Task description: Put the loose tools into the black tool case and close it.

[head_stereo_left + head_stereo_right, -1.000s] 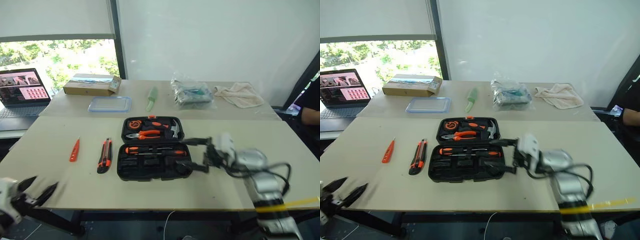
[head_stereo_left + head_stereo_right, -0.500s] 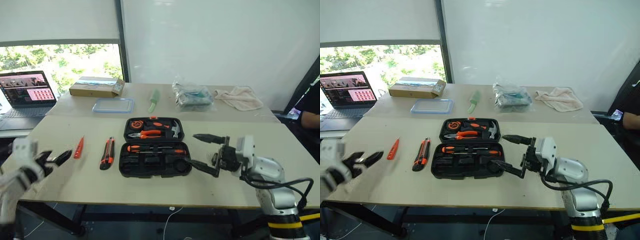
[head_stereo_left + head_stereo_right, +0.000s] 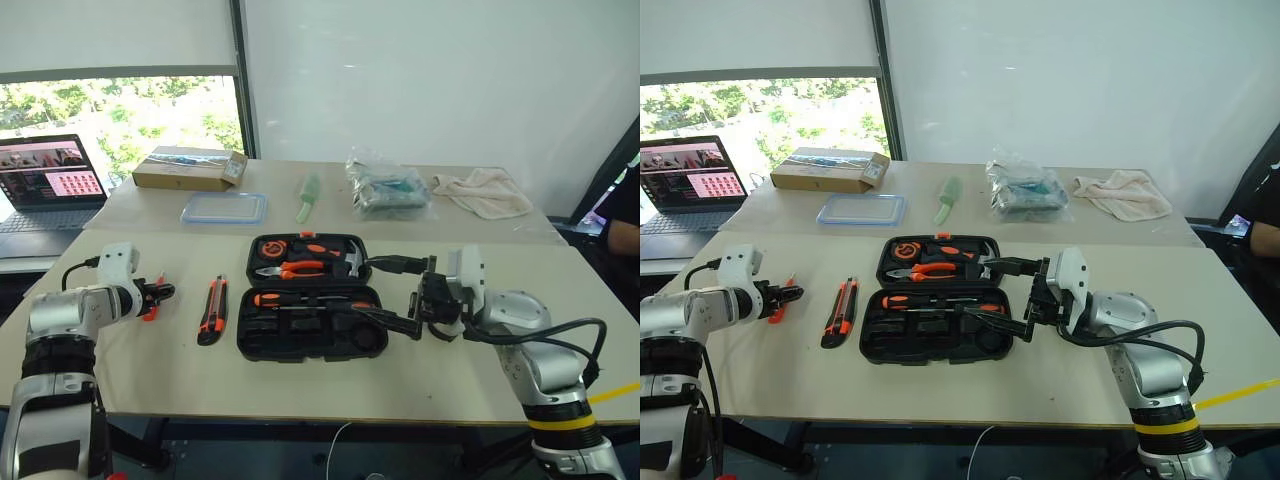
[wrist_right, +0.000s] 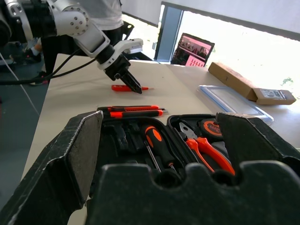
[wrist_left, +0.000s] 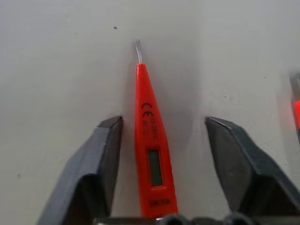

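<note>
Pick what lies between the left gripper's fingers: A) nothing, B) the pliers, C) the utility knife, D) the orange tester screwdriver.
D: in the left wrist view the tester screwdriver lies on the table between the left gripper's spread fingers, with a gap on each side.

Head eyes overlook table (image 3: 120, 350); wrist cameras sit close

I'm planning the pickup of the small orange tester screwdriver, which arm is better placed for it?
Left. The left end effector already straddles the small orange tester screwdriver on the table, fingers either side, not yet gripping. The right end effector hovers open by the black tool case, farther away.
</note>
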`<state>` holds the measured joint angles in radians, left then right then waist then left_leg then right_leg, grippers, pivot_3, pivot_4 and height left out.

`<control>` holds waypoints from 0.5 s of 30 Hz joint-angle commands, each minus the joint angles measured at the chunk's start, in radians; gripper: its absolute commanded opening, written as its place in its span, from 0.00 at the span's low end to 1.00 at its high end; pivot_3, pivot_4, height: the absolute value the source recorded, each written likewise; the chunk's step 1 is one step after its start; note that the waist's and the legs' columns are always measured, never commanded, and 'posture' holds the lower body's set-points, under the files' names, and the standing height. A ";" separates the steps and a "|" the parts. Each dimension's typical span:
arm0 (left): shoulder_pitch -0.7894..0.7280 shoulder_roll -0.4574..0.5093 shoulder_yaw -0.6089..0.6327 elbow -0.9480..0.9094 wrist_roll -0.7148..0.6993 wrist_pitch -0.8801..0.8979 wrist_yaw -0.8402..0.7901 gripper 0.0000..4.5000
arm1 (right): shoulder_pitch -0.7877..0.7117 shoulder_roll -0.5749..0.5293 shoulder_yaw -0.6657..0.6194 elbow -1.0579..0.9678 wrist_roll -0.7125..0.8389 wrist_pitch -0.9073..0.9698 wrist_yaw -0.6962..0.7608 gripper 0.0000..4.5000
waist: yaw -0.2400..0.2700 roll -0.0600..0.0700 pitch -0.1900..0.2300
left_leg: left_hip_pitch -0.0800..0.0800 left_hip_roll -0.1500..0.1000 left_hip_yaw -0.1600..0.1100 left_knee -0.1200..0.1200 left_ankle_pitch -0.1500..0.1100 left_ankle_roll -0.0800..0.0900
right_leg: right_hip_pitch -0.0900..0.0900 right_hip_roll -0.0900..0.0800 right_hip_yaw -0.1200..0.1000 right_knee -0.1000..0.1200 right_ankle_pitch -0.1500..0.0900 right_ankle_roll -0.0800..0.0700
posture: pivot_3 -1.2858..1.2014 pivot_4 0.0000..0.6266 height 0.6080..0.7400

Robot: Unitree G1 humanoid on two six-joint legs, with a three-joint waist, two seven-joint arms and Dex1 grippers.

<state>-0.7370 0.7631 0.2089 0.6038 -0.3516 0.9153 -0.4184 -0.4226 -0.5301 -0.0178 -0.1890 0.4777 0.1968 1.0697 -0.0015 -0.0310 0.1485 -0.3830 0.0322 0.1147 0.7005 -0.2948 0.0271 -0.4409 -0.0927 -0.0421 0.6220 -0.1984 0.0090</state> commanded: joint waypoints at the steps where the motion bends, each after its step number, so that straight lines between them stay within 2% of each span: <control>1: -0.009 -0.006 -0.013 0.044 0.017 0.012 -0.044 0.30 | -0.010 -0.019 -0.031 -0.014 0.024 -0.014 0.009 1.00 | 0.002 0.000 0.000 | 0.000 0.000 0.000 0.000 0.000 0.000 | 0.000 0.000 0.000 0.000 0.000 0.000 | 0.52 0.24 1.00; 4: 0.012 0.016 0.029 0.041 0.002 -0.036 -0.098 0.09 | 0.005 -0.038 -0.050 -0.023 0.031 -0.016 0.013 1.00 | 0.003 0.000 0.000 | 0.000 0.000 0.000 0.001 0.000 0.000 | 0.000 0.000 0.000 0.001 0.000 0.000 | 0.52 0.24 1.00; 7: 0.040 0.038 0.082 -0.013 -0.049 -0.159 -0.248 0.09 | 0.034 -0.062 -0.072 -0.041 0.044 -0.013 0.018 1.00 | 0.001 0.000 0.000 | 0.000 0.001 -0.001 0.001 0.000 0.000 | 0.000 0.000 0.000 0.001 0.000 0.000 | 0.52 0.24 1.00; 10: 0.101 0.075 0.065 -0.143 -0.097 -0.356 -0.552 0.09 | 0.074 -0.094 -0.105 -0.068 0.061 0.000 0.020 1.00 | 0.002 -0.003 0.002 | -0.001 0.001 -0.001 0.002 0.000 0.000 | -0.001 0.000 0.000 0.001 0.000 0.000 | 0.52 0.24 1.00; 13: 0.146 0.103 0.003 -0.246 -0.102 -0.471 -0.766 0.09 | 0.108 -0.119 -0.128 -0.087 0.077 0.009 0.019 1.00 | 0.005 -0.004 0.002 | -0.004 0.002 0.000 0.003 0.000 0.000 | -0.002 0.000 -0.002 0.001 0.000 0.000 | 0.52 0.24 1.00; 15: 0.133 0.116 -0.095 -0.332 -0.087 -0.481 -0.889 0.09 | 0.140 -0.138 -0.145 -0.096 0.083 0.013 0.020 1.00 | 0.007 -0.004 0.002 | -0.004 0.001 0.001 0.004 0.000 0.000 | -0.002 -0.001 -0.002 0.001 0.000 0.000 | 0.52 0.24 1.00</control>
<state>-0.5920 0.8631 0.1936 0.3655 -0.4367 0.4776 -1.1737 -0.2988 -0.6468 -0.1145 -0.2459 0.5337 0.2052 1.0887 0.0060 -0.0349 0.1508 -0.3867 0.0332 0.1152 0.7047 -0.2950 0.0271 -0.4421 -0.0936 -0.0439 0.6230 -0.1984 0.0089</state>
